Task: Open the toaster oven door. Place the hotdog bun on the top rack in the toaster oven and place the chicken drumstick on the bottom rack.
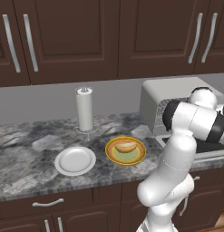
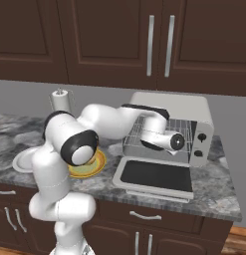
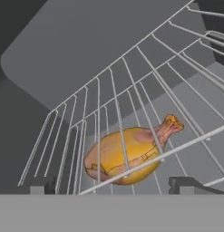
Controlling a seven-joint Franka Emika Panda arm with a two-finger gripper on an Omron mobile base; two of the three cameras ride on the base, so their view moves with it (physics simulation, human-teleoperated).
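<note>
Toaster oven (image 2: 169, 107): boxy silver-grey shell with rounded top, dark knobs down its right front, standing on the bench (image 1: 22, 154), which is grey-veined marble.
Toaster oven door (image 2: 154, 177): folded down flat in front of the toaster oven; dark glass pane in a pale grey frame.
Chicken drumstick (image 3: 124, 154): glossy golden-brown, plump body tapering to a thin bone end; lies inside the toaster oven on the bottom rack (image 3: 72, 172), seen through the thin wires of the top rack (image 3: 145, 81).
End effector (image 3: 112, 185): fingertips spread wide, holding nothing, poised just above the chicken drumstick inside the toaster oven.
Hotdog bun (image 1: 126, 147): tan oblong roll on a yellow plate (image 1: 114, 156), left of the toaster oven.
Other: white plate (image 1: 75, 161) and upright paper towel roll (image 1: 85, 108), further left of the toaster oven.
</note>
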